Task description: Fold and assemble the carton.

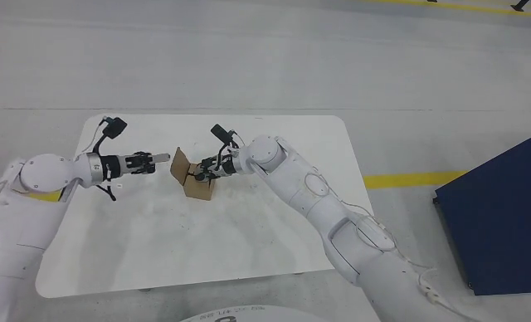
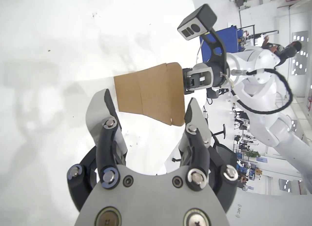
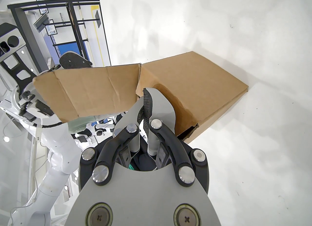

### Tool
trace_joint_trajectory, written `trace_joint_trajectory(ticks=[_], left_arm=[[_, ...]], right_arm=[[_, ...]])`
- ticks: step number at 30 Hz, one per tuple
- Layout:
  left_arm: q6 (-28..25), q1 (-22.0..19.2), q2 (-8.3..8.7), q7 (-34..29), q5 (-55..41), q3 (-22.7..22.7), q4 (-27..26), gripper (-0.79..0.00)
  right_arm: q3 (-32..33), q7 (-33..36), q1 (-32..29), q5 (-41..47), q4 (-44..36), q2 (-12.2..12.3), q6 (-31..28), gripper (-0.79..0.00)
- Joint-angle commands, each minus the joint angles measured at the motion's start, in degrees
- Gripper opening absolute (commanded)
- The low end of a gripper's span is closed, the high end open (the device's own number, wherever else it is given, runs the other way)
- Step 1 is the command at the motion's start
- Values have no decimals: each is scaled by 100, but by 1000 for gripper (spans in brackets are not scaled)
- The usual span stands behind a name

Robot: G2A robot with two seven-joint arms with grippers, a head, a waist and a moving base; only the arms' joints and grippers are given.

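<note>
A brown cardboard carton (image 1: 197, 186) lies on the white table (image 1: 274, 239), left of the middle, with one flap (image 1: 179, 165) standing up. My right gripper (image 3: 145, 97) is shut on the carton (image 3: 195, 85) at the corner where the raised flap (image 3: 85, 92) joins the body. My left gripper (image 2: 150, 109) is open, and the flap (image 2: 151, 95) stands just ahead of its fingertips, roughly between them. In the top view the left gripper (image 1: 158, 162) comes at the flap from the left, and the right gripper (image 1: 204, 168) sits on the carton's other side.
The table's front edge (image 1: 174, 285) and right part are bare white surface. A dark blue block (image 1: 498, 214) stands on the floor to the right of the table. Yellow floor lines run behind it.
</note>
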Motion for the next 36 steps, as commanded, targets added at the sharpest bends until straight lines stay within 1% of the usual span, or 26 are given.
trace_joint_trajectory(ticks=[1, 2, 4, 5, 7, 9, 10, 11, 13, 14, 16, 21, 25, 26, 27, 28, 29, 36], left_arm=[[9, 51, 26, -54, -31, -70, 13, -299], [33, 61, 31, -69, -11, -61, 17, -339], [82, 50, 23, -67, 22, 14, 27, -332], [92, 33, 14, -54, 28, 64, 42, -320], [95, -29, -8, -38, 33, 166, 81, -271], [70, -99, -26, -47, 55, 262, 117, -243], [82, -133, -33, -50, 78, 305, 133, -243], [102, -164, -41, -72, 96, 354, 140, -265], [142, -229, -57, -101, 122, 440, 157, -283], [161, -254, -65, -104, 137, 483, 171, -305], [180, -304, -81, -106, 154, 563, 208, -403], [154, -418, -114, -100, 132, 703, 342, -437], [118, -478, -122, -104, 105, 743, 404, -517], [102, -486, -121, -110, 99, 746, 411, -551], [91, -492, -119, -113, 96, 745, 417, -625], [71, -497, -116, -117, 109, 748, 416, -717], [50, -495, -113, -121, 106, 748, 417, -785], [-62, -456, -83, -146, 190, 755, 289, -785]], right_arm=[[0, 0, 0, 0, 0, 0, 0, -785], [0, 0, 0, 0, 0, 0, 0, -785], [0, 0, 0, 0, 0, 0, 0, -785], [0, 0, 0, 0, 0, 0, 0, -785], [0, 0, 0, 0, 0, 0, 0, -785], [0, 0, 0, 0, 0, 0, 0, -785], [0, 0, 0, 0, 0, 0, 0, -785], [0, 0, 0, 0, 0, 0, 0, -785], [0, 0, 0, 0, 0, 0, 0, -785], [0, 0, 0, 0, 0, 0, 0, -785], [0, 0, 0, 0, 0, 0, 0, -785], [0, 0, 0, 0, 0, 0, 0, -785], [0, 0, 0, 0, 0, 0, 0, -785], [0, 0, 0, 0, 0, 0, 0, -785], [0, 0, 0, 0, 0, 0, 0, -785], [0, 0, 0, 0, 0, 0, 0, -785], [0, 0, 0, 0, 0, 0, 0, -785], [0, 0, 0, 0, 0, 0, 0, -785]])
